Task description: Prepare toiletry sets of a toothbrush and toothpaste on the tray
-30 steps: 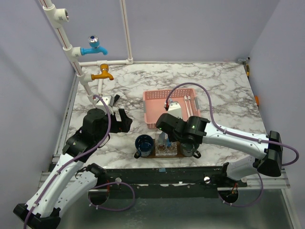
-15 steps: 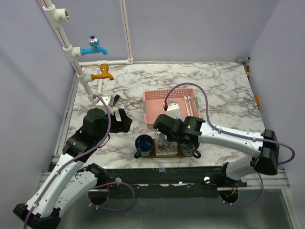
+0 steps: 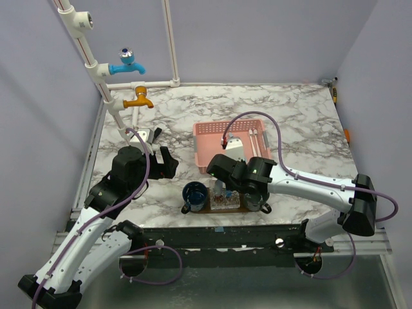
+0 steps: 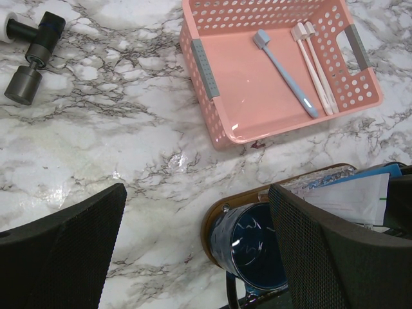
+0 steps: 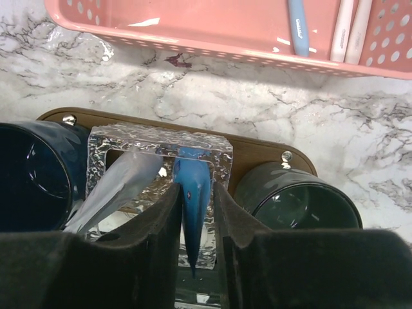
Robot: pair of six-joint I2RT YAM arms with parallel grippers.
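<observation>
My right gripper (image 5: 196,190) is opening around the blue toothpaste (image 5: 193,193), which stands in a clear holder (image 5: 161,138) on the dark brown tray (image 5: 257,151). A whitish tube (image 5: 116,187) leans in the holder beside it. A dark blue cup (image 5: 32,174) and a dark green cup (image 5: 296,203) stand at the tray's ends. A light-blue toothbrush (image 4: 286,74) and white toothbrushes (image 4: 315,67) lie in the pink basket (image 4: 257,109). My left gripper (image 4: 196,219) is open and empty over the marble, left of the tray (image 3: 201,207).
The pink basket (image 3: 222,132) sits just behind the tray. A black pipe fitting (image 4: 29,55) lies at the left. Blue (image 3: 125,64) and orange (image 3: 138,100) taps on white piping stand at the back left. The table's front edge is close in front of the tray.
My right gripper has shifted slightly left and lower over the holder, still at the blue tube. The left arm has not moved.
</observation>
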